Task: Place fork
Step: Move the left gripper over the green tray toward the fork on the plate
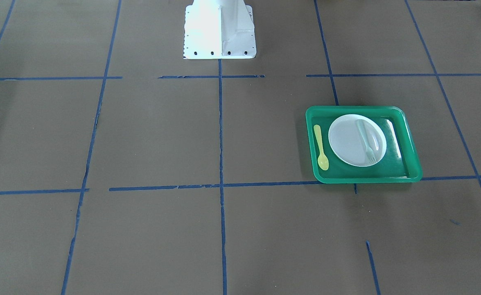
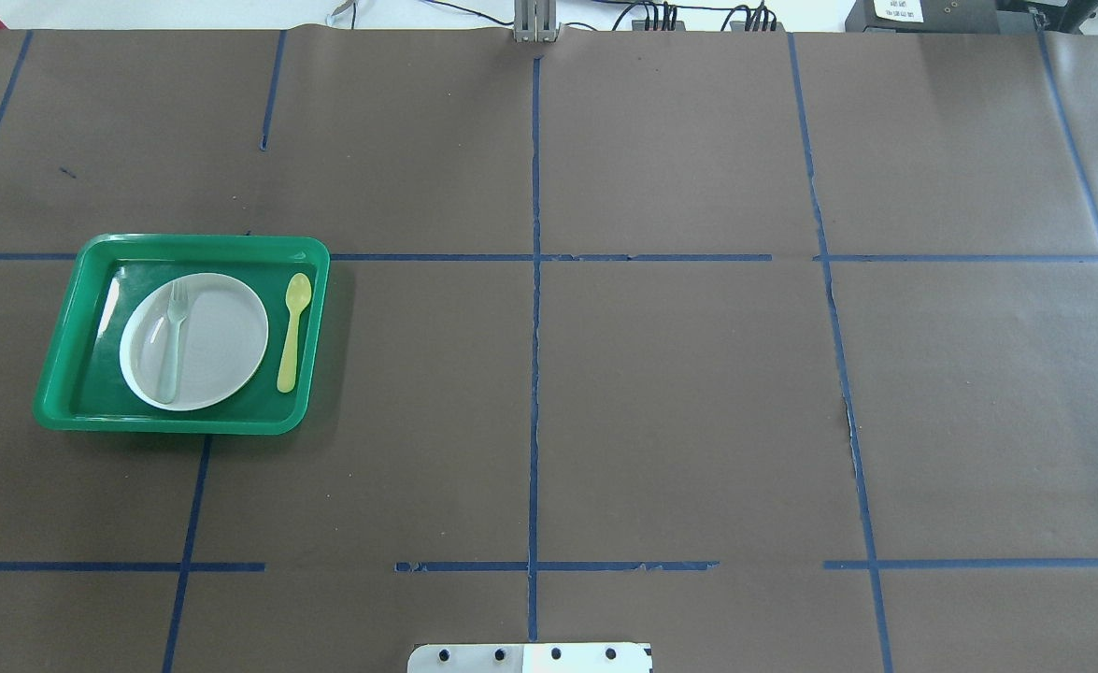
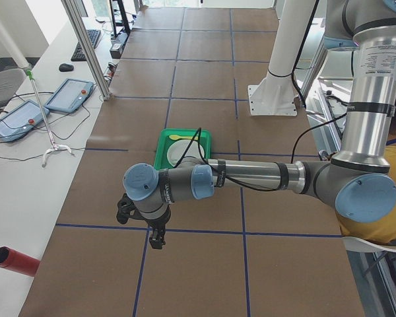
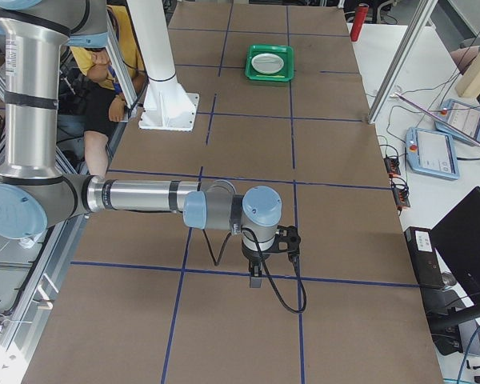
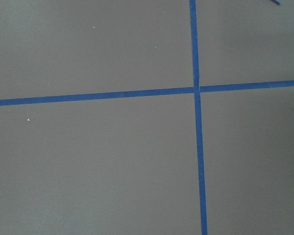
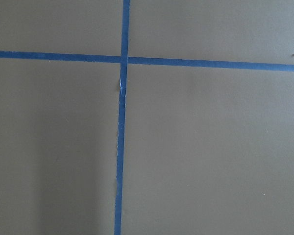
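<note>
I logged: table (image 2: 679, 393) was matt brown paper with blue tape (image 2: 534, 374) lines | tray (image 2: 184, 422) was glossy green plastic | plate (image 2: 221, 341) smooth white plastic | fork (image 2: 173, 341) pale translucent plastic | spoon (image 2: 292, 332) yellow plastic | my left arm (image 3: 251, 175) showed brushed metal, blue-grey plastic caps.

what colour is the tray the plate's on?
The tray is green, which shows best in the overhead view.

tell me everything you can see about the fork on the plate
The fork is small, pale whitish-grey and looks like translucent plastic, with short tines and a slim handle. It lies flat on the white plate inside the green tray, on the plate's left part in the overhead view, tines pointing away from the robot, handle end near the plate's rim. Only the plate touches it.
</note>
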Robot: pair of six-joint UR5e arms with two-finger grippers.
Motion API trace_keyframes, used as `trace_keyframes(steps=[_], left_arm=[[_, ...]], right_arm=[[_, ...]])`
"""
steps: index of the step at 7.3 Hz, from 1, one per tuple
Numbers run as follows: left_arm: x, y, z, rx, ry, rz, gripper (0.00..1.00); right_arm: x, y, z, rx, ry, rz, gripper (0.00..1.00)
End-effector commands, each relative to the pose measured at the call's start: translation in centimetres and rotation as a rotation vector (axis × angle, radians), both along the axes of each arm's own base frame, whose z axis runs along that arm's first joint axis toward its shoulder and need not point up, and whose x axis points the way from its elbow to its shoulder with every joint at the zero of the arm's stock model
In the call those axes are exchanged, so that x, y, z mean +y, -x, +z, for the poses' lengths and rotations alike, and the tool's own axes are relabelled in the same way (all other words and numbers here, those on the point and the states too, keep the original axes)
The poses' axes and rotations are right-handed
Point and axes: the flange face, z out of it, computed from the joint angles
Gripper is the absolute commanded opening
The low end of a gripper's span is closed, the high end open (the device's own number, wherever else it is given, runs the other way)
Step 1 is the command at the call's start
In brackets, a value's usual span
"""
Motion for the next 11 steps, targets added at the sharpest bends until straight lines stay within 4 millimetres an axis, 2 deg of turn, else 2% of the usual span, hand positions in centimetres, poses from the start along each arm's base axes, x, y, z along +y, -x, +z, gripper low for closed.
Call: trace_keyframes(steps=[1,2,3,4,5,6,8,9,11], left_arm=[[-0.3,0.0,-0.6,-0.004,-0.015,0.002,1.00],[-0.7,0.3,-1.3,-0.048,-0.021,-0.001,1.00],[-0.6,1.4,-1.5,-0.191,-0.018,-0.006,1.00],[-0.9,1.4,-2.9,-0.233,-0.065,-0.008,1.00],[-0.9,0.9,-3.5,-0.179,-0.124,-0.012,1.00],[-1.7,-1.7,-5.8,-0.046,-0.180,-0.013,1.00],[-2.5,-13.0,-10.9,0.018,-0.117,0.024,1.00],[-2.7,-16.6,-12.9,0.043,-0.103,-0.022,1.00],[-1.5,-26.2,-15.5,0.119,-0.039,-0.094,1.00]], right_arm=[[0.0,0.0,0.0,0.000,0.000,0.000,1.00],[0.0,0.0,0.0,0.000,0.001,0.001,1.00],[0.0,0.0,0.0,0.000,0.000,0.000,1.00],[0.0,0.0,0.0,0.000,0.000,0.000,1.00],[0.0,0.0,0.0,0.000,0.000,0.000,1.00],[0.0,0.0,0.0,0.000,0.001,0.001,1.00],[0.0,0.0,0.0,0.000,0.000,0.000,1.00],[0.0,0.0,0.0,0.000,0.000,0.000,1.00],[0.0,0.0,0.0,0.000,0.000,0.000,1.00]])
